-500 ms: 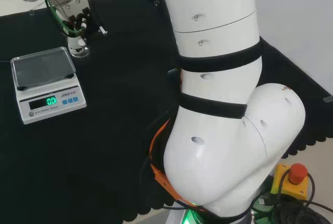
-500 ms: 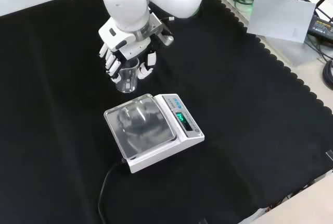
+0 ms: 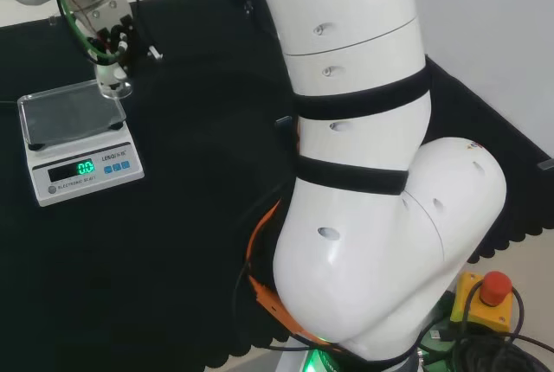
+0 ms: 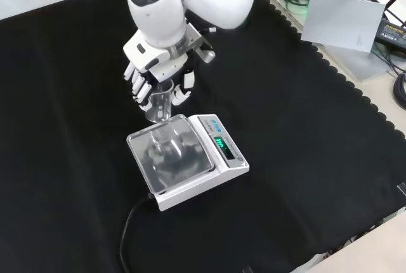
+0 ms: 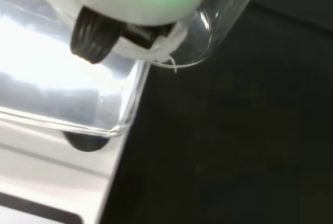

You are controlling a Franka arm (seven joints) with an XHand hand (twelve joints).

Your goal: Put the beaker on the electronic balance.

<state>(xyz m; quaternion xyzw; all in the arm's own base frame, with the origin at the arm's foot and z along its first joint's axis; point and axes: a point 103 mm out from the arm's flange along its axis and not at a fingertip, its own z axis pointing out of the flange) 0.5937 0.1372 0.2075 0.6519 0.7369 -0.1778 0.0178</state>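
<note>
Beaker (image 4: 158,100) clear glass, upright, at balance pan's 11 o'clock edge, front view | hand (image 4: 152,73) curled round it, carrying | electronic balance (image 4: 187,160) pan bare | advice: clear rim, centre over pan, lower level, then release

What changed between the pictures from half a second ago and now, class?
The hand, curled round the beaker, carried it toward the electronic balance; in the front view the beaker now reaches the pan's far edge. Nothing was taken hold of or let go. The balance stayed put, its display lit.
</note>
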